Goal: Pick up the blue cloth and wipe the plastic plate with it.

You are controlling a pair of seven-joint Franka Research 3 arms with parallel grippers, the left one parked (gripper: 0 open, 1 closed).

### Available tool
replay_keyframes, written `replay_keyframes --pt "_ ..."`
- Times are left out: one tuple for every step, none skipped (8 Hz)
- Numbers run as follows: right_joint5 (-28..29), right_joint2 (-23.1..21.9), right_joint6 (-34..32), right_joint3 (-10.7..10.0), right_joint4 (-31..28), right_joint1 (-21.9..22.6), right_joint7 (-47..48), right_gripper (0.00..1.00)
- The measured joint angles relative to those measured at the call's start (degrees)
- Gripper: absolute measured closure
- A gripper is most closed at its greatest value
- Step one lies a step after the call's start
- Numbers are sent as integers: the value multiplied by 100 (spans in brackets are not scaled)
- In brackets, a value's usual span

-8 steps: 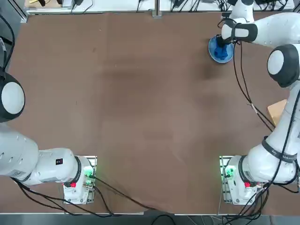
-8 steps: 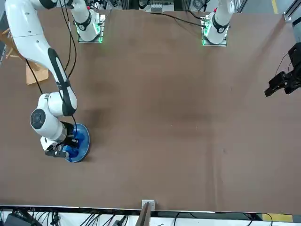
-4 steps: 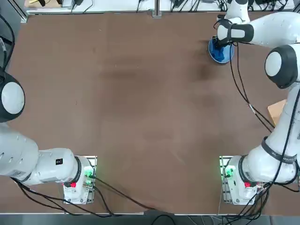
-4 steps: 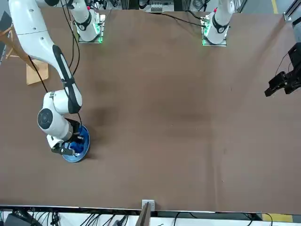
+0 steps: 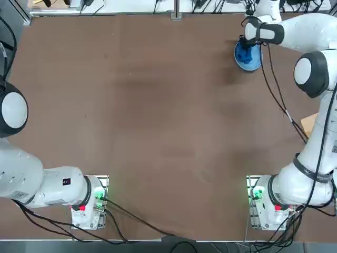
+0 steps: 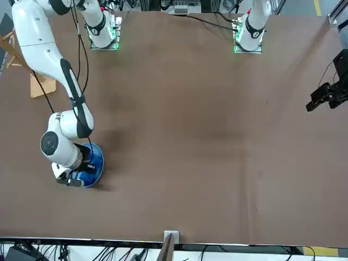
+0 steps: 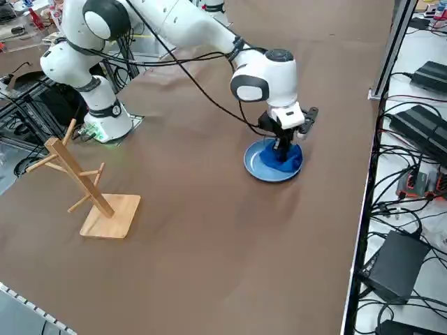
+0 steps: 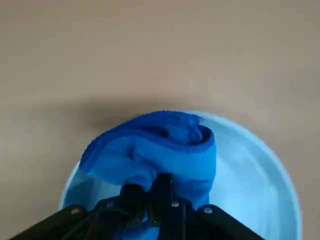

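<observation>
From the far edge of the bench, the plate [image 6: 95, 163] sits nearest, close to that edge. The right end effector [image 8: 152, 192] points straight down over it, pinching the blue cloth [image 8: 157, 152], which bunches directly beneath onto the plate. Looks like mid-wipe; the wooden stand [image 7: 84, 185] is well apart.

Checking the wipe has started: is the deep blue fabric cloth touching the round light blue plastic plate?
Touching. In the right wrist view the blue cloth, clamped in the right gripper, lies bunched on the plate.
</observation>
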Motion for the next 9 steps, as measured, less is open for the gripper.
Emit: replay_keyframes --pt "3 42 0 24 64 -149 -160 94" --pt "3 52 -18 63 70 -314 -307 94" --pt "4 47 -77 105 60 -453 -434 94" --pt "8 26 -158 146 36 -544 -531 94" --pt "7 -17 -214 160 -22 -576 -564 94" --pt "6 -89 -247 160 -135 -574 -566 94" --pt "5 -204 -336 165 -299 -562 -566 94" --pt "5 -336 -490 178 -482 -527 -563 94" --pt "5 -452 -667 189 -644 -450 -493 94"
